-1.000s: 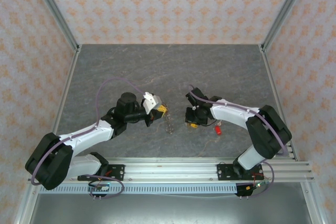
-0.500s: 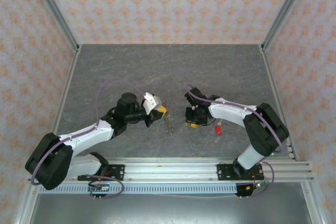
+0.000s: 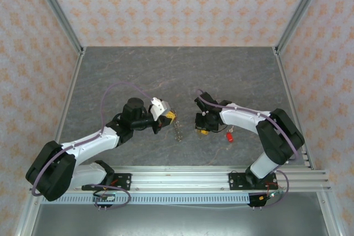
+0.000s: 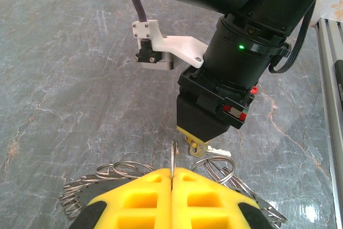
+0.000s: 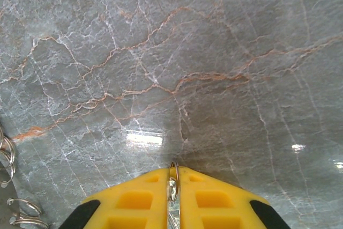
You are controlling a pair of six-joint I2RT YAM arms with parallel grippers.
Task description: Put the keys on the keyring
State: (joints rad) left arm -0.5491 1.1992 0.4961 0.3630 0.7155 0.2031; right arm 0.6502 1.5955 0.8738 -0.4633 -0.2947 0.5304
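We see the left gripper (image 4: pixel 171 175) unchanged from a second ago, its yellow fingers pressed together on the keyring (image 4: pixel 173 156), which stands edge-on, straight up out of the tips. More wire rings (image 4: pixel 222 171) spill to either side of those fingers. The right gripper (image 5: pixel 174 174) has barely moved. Its fingers pinch a small key (image 4: pixel 208 150) just beyond the keyring. A red key (image 3: pixel 229 137) lies on the table (image 3: pixel 138 75) to the right of the right fingers, where it was.

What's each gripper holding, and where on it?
Left gripper: thin metal ring, pinched at its rim, edge-on. Right gripper: small metal loop, pinched low, top poking out; whether it's a key's, cannot tell.
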